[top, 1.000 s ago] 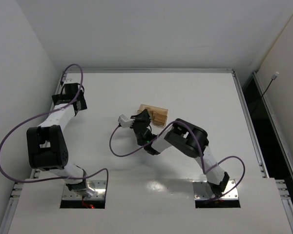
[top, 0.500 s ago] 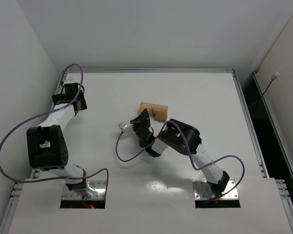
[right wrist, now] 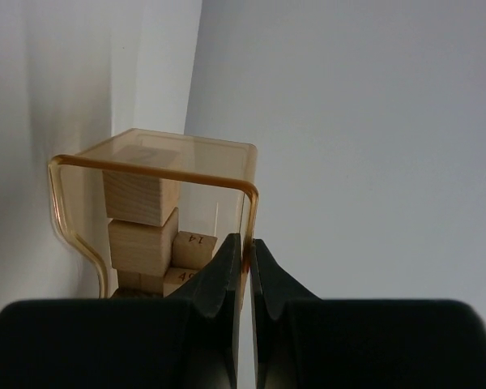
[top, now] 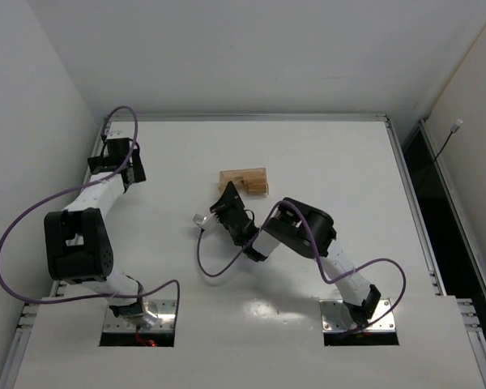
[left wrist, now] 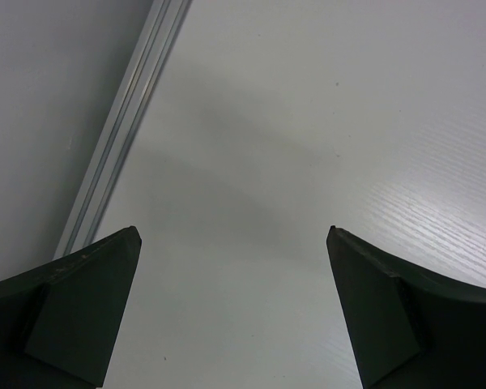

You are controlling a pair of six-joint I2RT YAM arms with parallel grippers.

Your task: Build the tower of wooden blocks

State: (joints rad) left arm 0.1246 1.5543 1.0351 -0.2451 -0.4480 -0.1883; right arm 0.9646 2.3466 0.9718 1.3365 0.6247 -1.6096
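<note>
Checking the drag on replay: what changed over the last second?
The right gripper, shut on the wall of the tray, pulled the tray leftward across the table and turned it squarer to the edges; the wood blocks rode along inside. The left gripper stayed open at the far left.

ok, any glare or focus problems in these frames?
Top external: even light, faint sheen on the table toward its near edge. Left wrist: glare at right, soft shadow band mid-frame, open left gripper dark. Right wrist: right gripper, shut on the tray, underexposed and soft; wood blocks inside are sharp.
</note>
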